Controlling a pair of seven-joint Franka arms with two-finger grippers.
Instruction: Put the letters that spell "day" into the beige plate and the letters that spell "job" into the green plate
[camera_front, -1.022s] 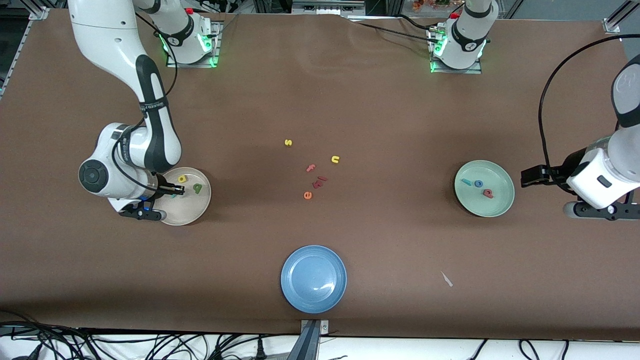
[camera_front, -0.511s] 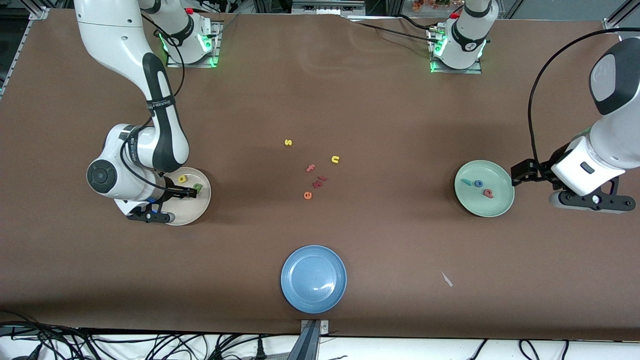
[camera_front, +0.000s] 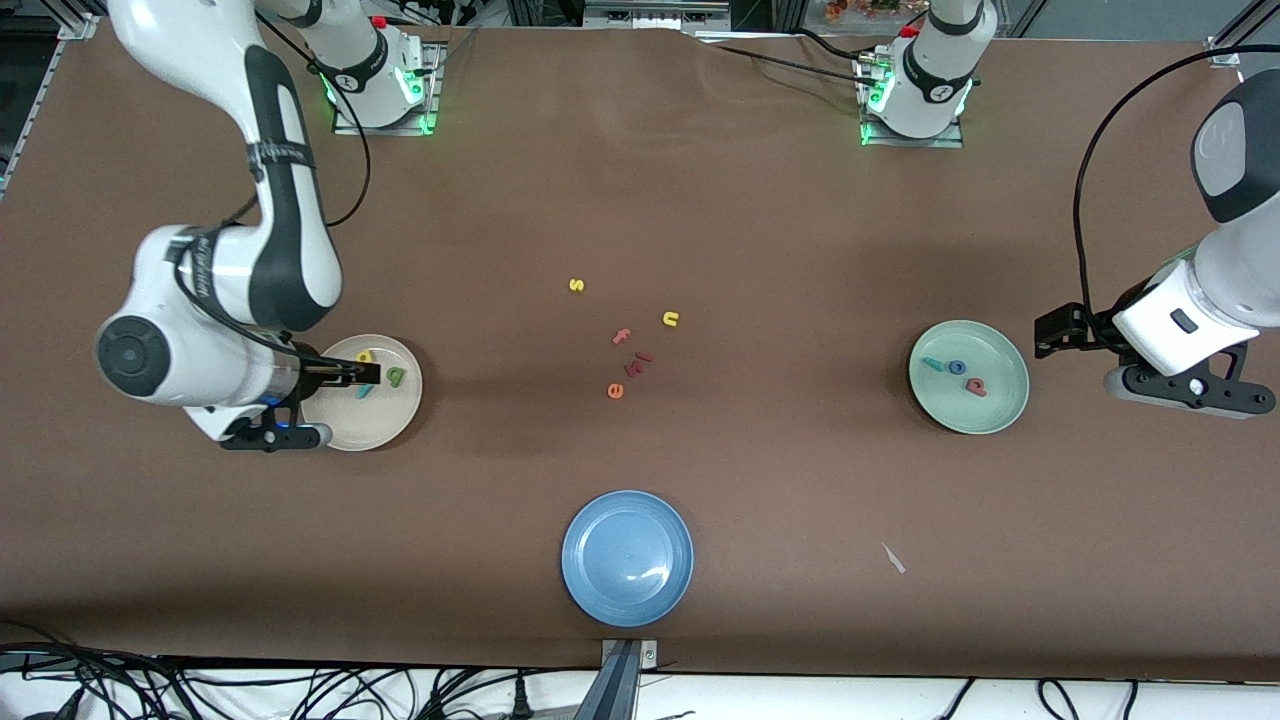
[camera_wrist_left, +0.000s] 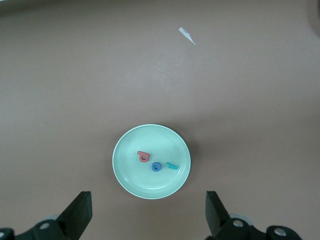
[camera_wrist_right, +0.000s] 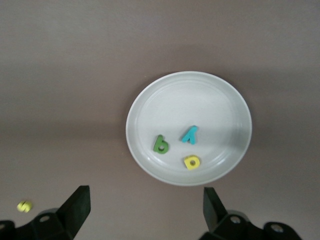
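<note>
The beige plate (camera_front: 385, 425) (camera_wrist_right: 200, 100) holds the yellow a (camera_front: 366, 356) (camera_wrist_right: 192, 162), green d (camera_front: 396, 376) (camera_wrist_right: 160, 144) and teal y (camera_front: 365, 391) (camera_wrist_right: 190, 134). My right gripper (camera_front: 340, 372) (camera_wrist_right: 145, 210) hangs open and empty above that plate's edge. The green plate (camera_front: 1000, 405) (camera_wrist_left: 125, 175) holds the teal j (camera_front: 933, 364) (camera_wrist_left: 172, 166), blue o (camera_front: 958, 368) (camera_wrist_left: 157, 166) and pinkish-red b (camera_front: 976, 387) (camera_wrist_left: 144, 156). My left gripper (camera_front: 1060, 330) (camera_wrist_left: 148, 210) is open and empty, up over the table beside the green plate, toward the left arm's end.
Loose letters lie mid-table: yellow s (camera_front: 576, 285) (camera_wrist_right: 23, 205), yellow n (camera_front: 670, 319), pink f (camera_front: 622, 336), orange e (camera_front: 615, 390) and small red pieces (camera_front: 637, 365). A blue plate (camera_front: 627, 558) sits nearest the front camera. A white paper scrap (camera_front: 893, 558) (camera_wrist_left: 187, 34) lies on the cloth.
My right gripper opened over the beige plate and rose, leaving the teal y lying in it. The left arm swung a little beside the green plate.
</note>
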